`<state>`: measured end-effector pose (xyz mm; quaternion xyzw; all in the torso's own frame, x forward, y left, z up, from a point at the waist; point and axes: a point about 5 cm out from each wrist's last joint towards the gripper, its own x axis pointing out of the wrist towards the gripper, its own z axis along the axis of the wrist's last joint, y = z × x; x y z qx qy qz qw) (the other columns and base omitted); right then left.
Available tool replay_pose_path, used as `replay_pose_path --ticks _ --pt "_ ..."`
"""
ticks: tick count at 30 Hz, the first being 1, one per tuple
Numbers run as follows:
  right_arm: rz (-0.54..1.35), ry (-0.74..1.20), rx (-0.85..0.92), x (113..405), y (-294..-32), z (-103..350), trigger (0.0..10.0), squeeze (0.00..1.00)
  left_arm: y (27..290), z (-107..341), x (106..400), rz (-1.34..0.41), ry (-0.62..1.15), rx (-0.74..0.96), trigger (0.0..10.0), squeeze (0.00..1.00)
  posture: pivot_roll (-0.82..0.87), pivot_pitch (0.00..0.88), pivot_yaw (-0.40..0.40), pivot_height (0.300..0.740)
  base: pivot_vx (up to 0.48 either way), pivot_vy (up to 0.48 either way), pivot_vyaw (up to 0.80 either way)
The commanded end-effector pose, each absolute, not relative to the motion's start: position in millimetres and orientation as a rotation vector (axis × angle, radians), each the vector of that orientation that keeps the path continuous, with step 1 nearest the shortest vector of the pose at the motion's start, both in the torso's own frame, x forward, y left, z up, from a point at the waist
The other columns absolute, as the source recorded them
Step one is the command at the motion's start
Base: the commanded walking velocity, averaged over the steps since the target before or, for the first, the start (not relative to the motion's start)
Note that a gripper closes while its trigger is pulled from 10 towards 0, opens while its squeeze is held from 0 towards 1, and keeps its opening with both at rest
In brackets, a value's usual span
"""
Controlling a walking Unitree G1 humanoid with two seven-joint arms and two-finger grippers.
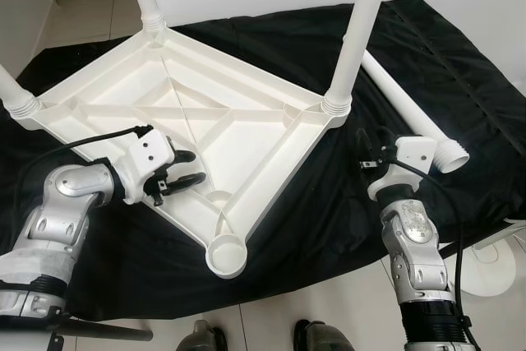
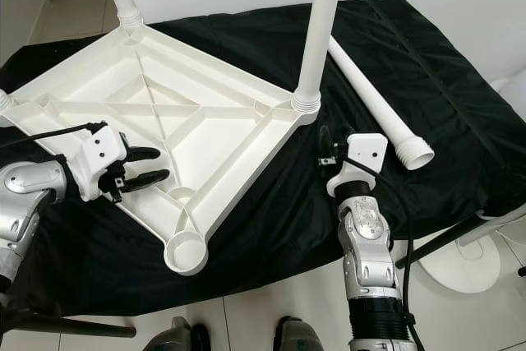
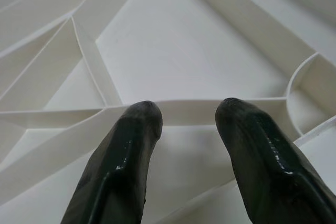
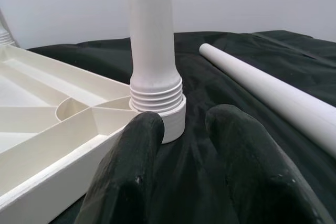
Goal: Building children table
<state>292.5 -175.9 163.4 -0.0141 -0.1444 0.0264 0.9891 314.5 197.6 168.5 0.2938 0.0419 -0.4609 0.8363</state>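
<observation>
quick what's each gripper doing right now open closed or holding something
Left gripper: open, empty, over the upturned tabletop.
Right gripper: open, empty, near the screwed-in leg.

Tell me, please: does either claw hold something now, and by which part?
Nothing is held. The left claw is open above the upturned table top. The right claw is open too, near a screwed-in leg.

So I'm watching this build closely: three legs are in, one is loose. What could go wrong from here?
The loose leg lies on the black cloth and might roll away when nudged. The left tool hovers open over the tabletop near the empty corner socket; pressing there might tip the upside-down top.
</observation>
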Motion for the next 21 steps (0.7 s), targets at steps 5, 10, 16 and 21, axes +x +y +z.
replay_pose_path --ticks 5,10,16,21 --pt "0.104 -0.291 -0.029 291.7 -167.1 163.2 10.0 0.00 218.5 167.0 337.1 -0.658 0.143 0.755 10.0 0.00 -0.09 0.132 0.062 0.740 0.000 0.000 0.00" --pt "0.115 -0.292 -0.035 291.1 -165.9 164.0 10.0 0.00 211.2 167.9 340.8 -0.668 0.122 0.796 10.0 0.00 -0.09 0.130 0.062 0.740 0.000 0.000 0.00" --pt "0.113 -0.289 -0.042 291.1 -167.7 163.5 10.0 0.00 183.9 169.5 336.3 -0.787 0.055 0.893 10.0 0.00 -0.11 0.121 0.071 0.740 0.000 0.000 0.00" --pt "0.108 -0.289 -0.045 289.9 -168.5 162.9 10.0 0.00 164.4 168.9 329.1 -0.867 0.019 0.906 10.0 0.00 -0.11 0.117 0.080 0.740 0.000 0.000 0.00"
